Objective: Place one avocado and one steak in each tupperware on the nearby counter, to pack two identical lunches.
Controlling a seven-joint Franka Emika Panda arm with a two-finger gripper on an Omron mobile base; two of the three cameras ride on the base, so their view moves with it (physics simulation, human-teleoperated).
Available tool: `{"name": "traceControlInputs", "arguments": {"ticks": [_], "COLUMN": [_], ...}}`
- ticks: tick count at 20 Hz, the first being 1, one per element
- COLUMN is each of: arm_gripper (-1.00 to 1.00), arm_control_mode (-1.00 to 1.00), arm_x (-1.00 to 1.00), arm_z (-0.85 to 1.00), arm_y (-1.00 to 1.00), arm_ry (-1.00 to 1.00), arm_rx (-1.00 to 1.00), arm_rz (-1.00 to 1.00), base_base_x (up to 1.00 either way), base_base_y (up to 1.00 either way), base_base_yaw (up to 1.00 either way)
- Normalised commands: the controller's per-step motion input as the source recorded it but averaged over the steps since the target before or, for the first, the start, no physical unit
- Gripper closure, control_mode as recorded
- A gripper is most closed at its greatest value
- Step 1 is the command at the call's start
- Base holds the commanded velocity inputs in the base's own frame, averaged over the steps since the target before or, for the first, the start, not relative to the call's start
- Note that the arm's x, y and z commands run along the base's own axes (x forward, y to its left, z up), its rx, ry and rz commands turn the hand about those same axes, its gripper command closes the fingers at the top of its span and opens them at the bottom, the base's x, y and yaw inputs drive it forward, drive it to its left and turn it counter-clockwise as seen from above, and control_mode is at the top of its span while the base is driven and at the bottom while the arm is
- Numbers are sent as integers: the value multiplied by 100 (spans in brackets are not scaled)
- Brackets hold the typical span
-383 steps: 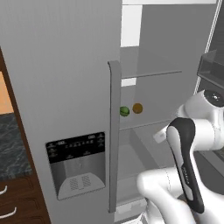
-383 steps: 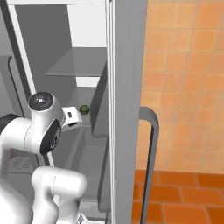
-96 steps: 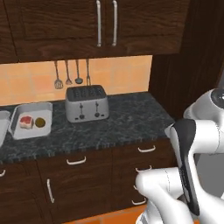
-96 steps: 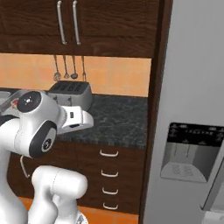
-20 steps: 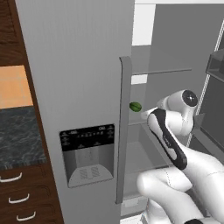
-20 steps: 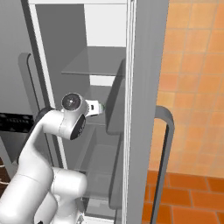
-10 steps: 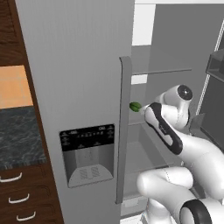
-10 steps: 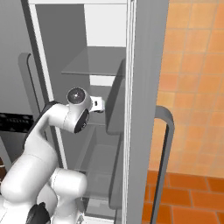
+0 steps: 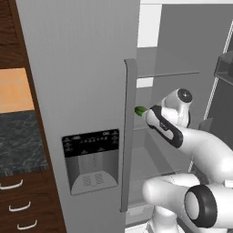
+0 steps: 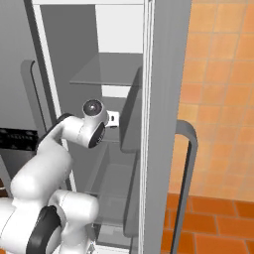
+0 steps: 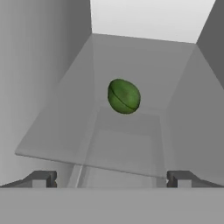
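Note:
A dark-green avocado lies on a glass shelf inside the open fridge, toward the back. My gripper is open, its fingertips spread wide at the shelf's front edge, short of the avocado and touching nothing. In the left base view the avocado peeks out beside the door handle, just left of my forearm. The dark marbled counter lies at the far left. The steak and the tupperware are out of view.
The closed fridge door with its dispenser panel and tall handle stands left of the arm. The open right door with its bin flanks the arm. Wooden drawers sit under the counter. An orange tiled wall lies at the right.
Over the last second the arm has stretched deeper into the fridge toward the avocado. The jaws stayed wide apart. The base views have not shifted in that second.

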Motion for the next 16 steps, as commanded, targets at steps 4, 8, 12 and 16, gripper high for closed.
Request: {"name": "traceControlInputs", "arguments": {"ticks": [4,8,12,16], "arm_gripper": [-100,-100,-100,-100], "arm_control_mode": [-100,-100,-100,-100], "arm_x": [51,55,52,49], "arm_z": [-16,-12,-20,-25], "arm_y": [0,0,0,0], "arm_ry": [1,2,3,2], "arm_rx": [2,2,0,0], "arm_rz": [0,1,1,1], "base_base_x": [0,0,0,0], "base_base_y": [0,0,0,0], "base_base_yaw": [0,0,0,0]}}
